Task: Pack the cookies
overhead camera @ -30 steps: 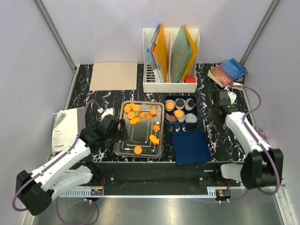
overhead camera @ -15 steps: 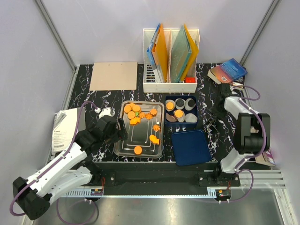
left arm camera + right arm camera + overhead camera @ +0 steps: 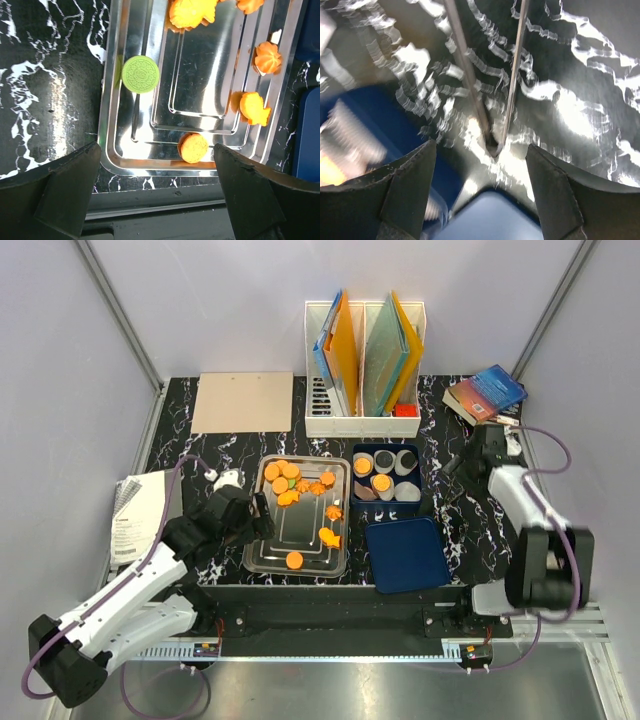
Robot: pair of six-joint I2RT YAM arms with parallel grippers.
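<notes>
Your left hand (image 3: 156,150) stood apart, empty, above the left edge of the tray (image 3: 262,555); right hand (image 3: 480,150) likewise, over worktop (image 3: 590,100). Cookies (image 3: 292,483) lay flat, massed at the tray's far end; its long axis ran near-to-far.

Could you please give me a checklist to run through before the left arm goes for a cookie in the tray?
1. Left gripper open and empty: ok.
2. Green cookie lying flat in the steel tray, touching no other cookie: ok.
3. Green cookie centred under the left gripper: not ok; it lies ahead of it.
4. Blue box uncovered, its lid flat on the table beside it: ok.
5. Right gripper open, holding nothing: ok.
6. Right gripper's height above the table: cannot tell; the right wrist view is blurred.
</notes>
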